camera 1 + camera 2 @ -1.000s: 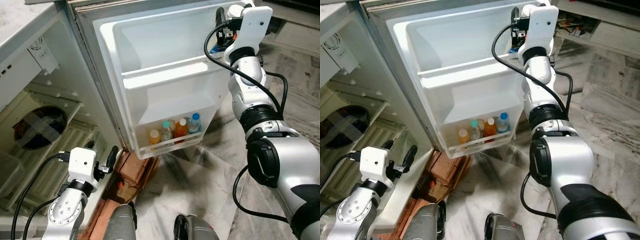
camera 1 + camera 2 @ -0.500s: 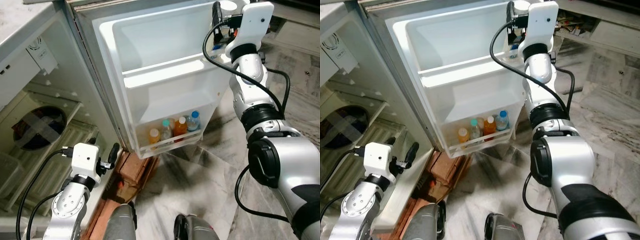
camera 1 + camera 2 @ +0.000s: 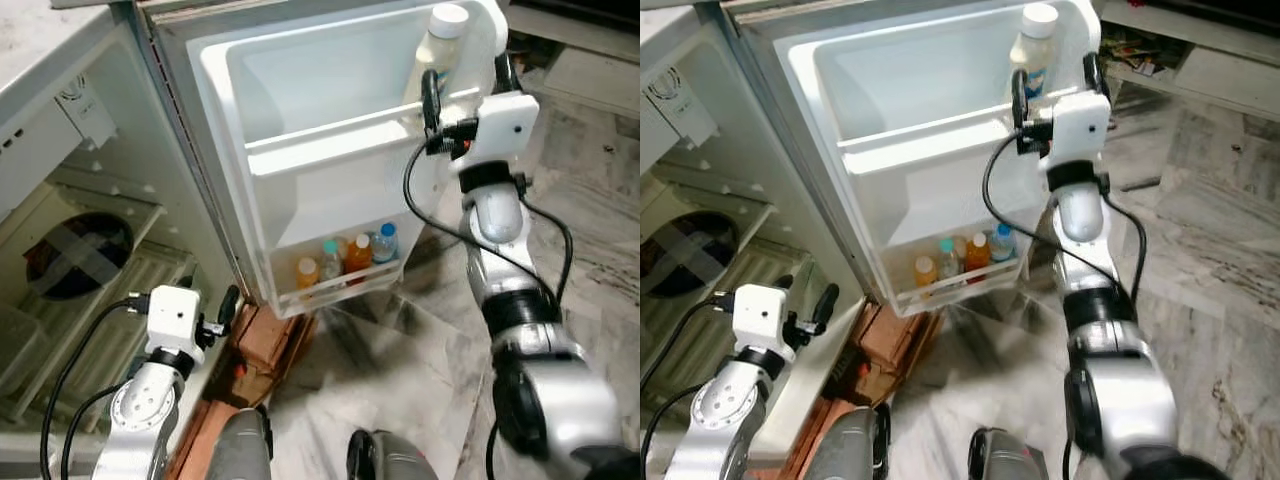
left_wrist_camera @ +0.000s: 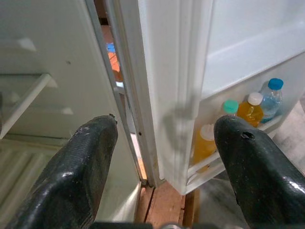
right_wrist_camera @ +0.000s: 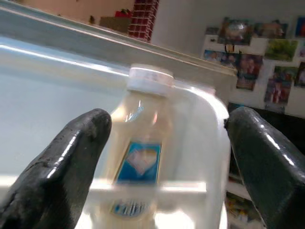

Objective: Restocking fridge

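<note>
Open fridge door with a pale bottle standing on its upper shelf

At eight o'clock the left hand [image 3: 226,305] is hanging released, fingers apart, beside the white fridge door [image 3: 330,175]. At the door's six o'clock, small orange and clear drink bottles [image 3: 345,258] are sitting in the bottom door rack [image 3: 335,285]. At one o'clock the tall cream plastic bottle with a white cap and blue label [image 3: 437,50] is standing in the upper door shelf [image 3: 330,140], while the right hand [image 3: 1052,78] is hovering just below it, released, fingers spread either side of the bottle without touching.
</note>
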Robot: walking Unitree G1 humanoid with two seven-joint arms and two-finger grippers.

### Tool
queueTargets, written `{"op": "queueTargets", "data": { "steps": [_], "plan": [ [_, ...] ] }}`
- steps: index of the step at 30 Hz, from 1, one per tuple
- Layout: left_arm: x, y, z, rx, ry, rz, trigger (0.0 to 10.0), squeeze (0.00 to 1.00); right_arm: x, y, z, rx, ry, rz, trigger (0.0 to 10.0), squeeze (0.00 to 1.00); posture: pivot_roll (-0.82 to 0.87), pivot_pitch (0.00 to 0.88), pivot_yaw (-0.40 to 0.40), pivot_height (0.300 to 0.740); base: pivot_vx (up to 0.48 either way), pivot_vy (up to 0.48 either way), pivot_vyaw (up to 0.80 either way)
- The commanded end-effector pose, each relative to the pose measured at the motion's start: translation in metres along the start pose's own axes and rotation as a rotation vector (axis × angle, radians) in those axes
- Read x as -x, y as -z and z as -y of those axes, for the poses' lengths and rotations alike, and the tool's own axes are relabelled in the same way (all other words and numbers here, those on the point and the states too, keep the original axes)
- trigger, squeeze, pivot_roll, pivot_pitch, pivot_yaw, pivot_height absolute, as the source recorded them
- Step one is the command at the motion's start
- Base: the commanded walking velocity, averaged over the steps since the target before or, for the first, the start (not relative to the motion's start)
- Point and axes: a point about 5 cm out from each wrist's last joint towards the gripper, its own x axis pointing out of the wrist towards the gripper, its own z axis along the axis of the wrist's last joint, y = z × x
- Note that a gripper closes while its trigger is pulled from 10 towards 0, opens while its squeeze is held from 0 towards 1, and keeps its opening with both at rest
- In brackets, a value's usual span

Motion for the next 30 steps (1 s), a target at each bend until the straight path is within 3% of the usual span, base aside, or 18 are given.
{"op": "queueTargets", "data": {
  "steps": [1,3,6,8,18,30],
  "plan": [
    [0.0,0.003,0.001,-0.009,-0.007,-0.009,10.0,0.0,0.026,0.015,-0.009,-0.036,-0.01,-0.098,10.0,0.0,0.17,0.116,-0.026,0.74,0.0,0.0,0.0],
    [-0.001,0.003,0.001,-0.009,-0.006,-0.009,10.0,0.0,0.032,0.017,-0.011,-0.042,-0.011,-0.116,10.0,0.0,0.17,0.116,-0.025,0.74,0.0,0.0,0.0],
    [-0.004,0.003,0.003,-0.009,-0.003,-0.007,10.0,0.0,0.062,0.029,-0.03,-0.113,-0.048,-0.218,10.0,0.0,0.16,0.116,-0.022,0.74,0.0,-0.29,0.0],
    [-0.005,0.003,0.003,-0.008,-0.001,-0.004,10.0,0.0,0.07,0.033,-0.037,-0.133,-0.062,-0.257,10.0,0.0,0.15,0.117,-0.021,0.74,0.0,-0.388,0.0],
    [-0.004,0.004,0.003,-0.002,-0.01,-0.005,10.0,0.0,0.098,0.054,-0.044,-0.194,-0.134,-0.464,10.0,0.0,0.16,0.123,-0.029,0.74,0.0,-0.472,0.0],
    [-0.004,0.006,0.003,-0.026,-0.001,-0.016,10.0,0.0,0.101,0.054,-0.049,-0.234,-0.158,-0.494,10.0,0.0,0.16,0.125,-0.022,0.74,0.0,-0.479,0.0]
  ]
}}
